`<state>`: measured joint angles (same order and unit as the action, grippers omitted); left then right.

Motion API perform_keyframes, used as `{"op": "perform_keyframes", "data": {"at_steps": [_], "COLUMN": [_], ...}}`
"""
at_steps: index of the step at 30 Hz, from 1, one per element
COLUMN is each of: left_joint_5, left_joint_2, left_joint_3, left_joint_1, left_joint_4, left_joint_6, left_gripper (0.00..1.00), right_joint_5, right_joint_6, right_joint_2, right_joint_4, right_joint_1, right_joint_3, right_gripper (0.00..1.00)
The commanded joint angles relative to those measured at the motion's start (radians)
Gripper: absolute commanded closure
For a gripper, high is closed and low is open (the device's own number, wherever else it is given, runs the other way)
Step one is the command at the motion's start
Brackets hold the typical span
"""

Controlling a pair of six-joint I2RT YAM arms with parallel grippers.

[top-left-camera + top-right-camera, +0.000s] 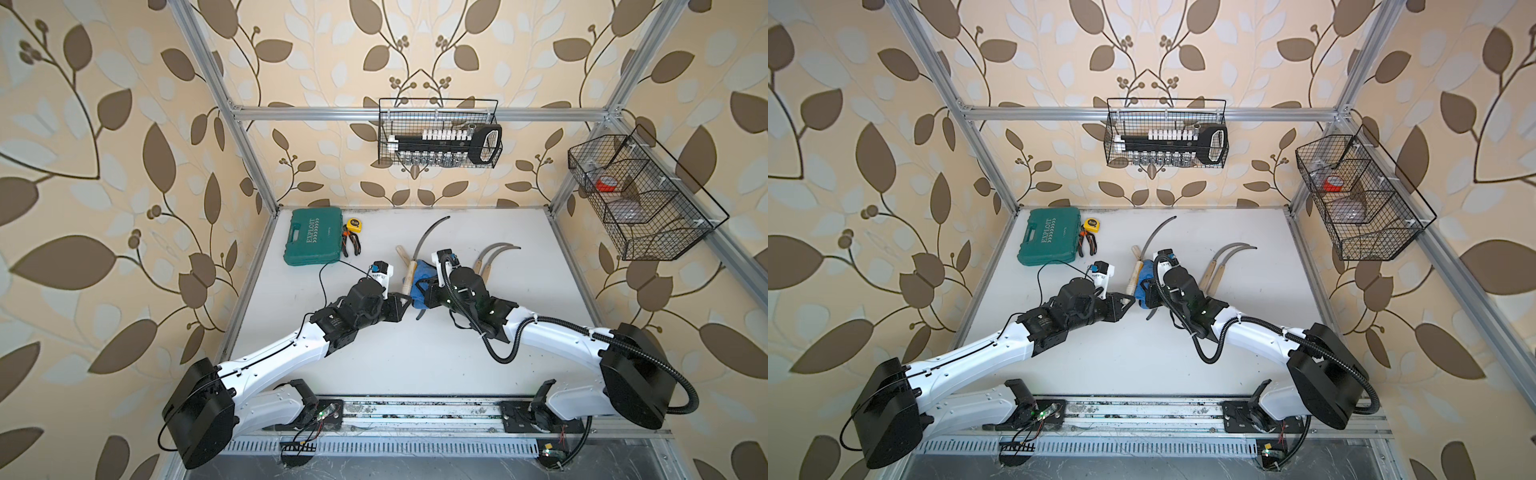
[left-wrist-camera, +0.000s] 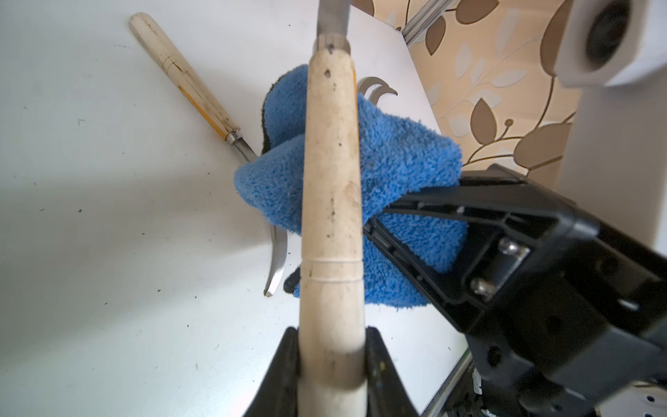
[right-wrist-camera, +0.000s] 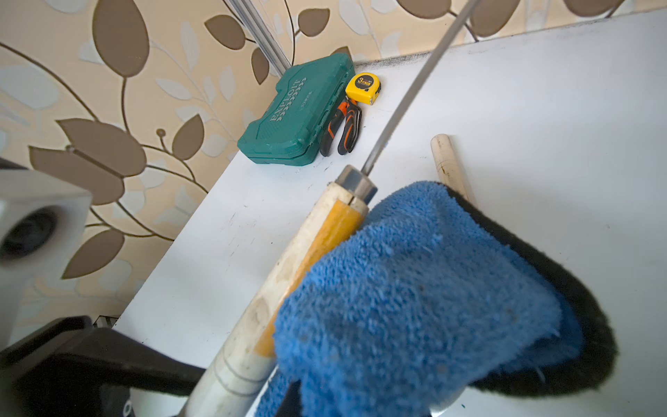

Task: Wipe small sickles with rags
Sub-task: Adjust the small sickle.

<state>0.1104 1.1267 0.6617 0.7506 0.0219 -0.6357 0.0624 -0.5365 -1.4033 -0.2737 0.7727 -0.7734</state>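
Blue cloth [image 2: 397, 155]: bunched between the right fingers [image 2: 426, 196], which are clenched on it. It lies against the wooden handle of the held sickle [image 2: 332, 180], over the middle of the table [image 1: 374, 353].
Left fingers [image 2: 290, 361]: clamped on the butt of that handle; the blade points toward the back wall.
Left wrist view alone: we see a second sickle [image 2: 187, 79] flat on the table, its blade passing under the cloth and its tip showing beyond.
Right wrist view alone: we plainly see a broad orange strip along the held handle.
Top views alone: two more sickles [image 1: 1207, 277] show their blades and part of their handles, side by side on the right of the right arm; both baskets show.
Back basket [image 1: 438, 99]: hung on the rear rail; holds a black rack [image 1: 436, 143] of white clips above a row of silver sockets.
Side basket [image 1: 660, 241]: hung on the right rail and divided. A red roll [image 1: 606, 183] sits in the far compartment; the middle one holds something pale that we cannot make out.
Back left corner: green case [image 1: 313, 237], with a yellow tape measure [image 1: 353, 224] and pliers [image 1: 352, 246] just beside it.
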Motion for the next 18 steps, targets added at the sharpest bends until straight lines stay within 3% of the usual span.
{"op": "perform_keyframes", "data": {"at_steps": [1,8,18], "left_joint_5": [0.171,0.174,0.027], "left_joint_2": [0.031,0.071,0.002], "left_joint_3": [-0.004,-0.001,-0.021], "left_joint_1": [0.018,0.018,0.015], "left_joint_4": [0.089,0.113,0.112], "left_joint_6": [0.017,0.008,0.043], "left_gripper": [1.0,1.0,1.0], "right_joint_5": [-0.056,-0.057,-0.007], "right_joint_6": [0.043,0.063,0.062], "right_joint_2": [0.004,-0.011,0.046], "right_joint_4": [-0.129,-0.123,-0.096], "right_joint_1": [0.047,0.062,0.05], "right_joint_3": [-0.07,-0.085,-0.016], "right_gripper": [1.0,1.0,1.0]}}
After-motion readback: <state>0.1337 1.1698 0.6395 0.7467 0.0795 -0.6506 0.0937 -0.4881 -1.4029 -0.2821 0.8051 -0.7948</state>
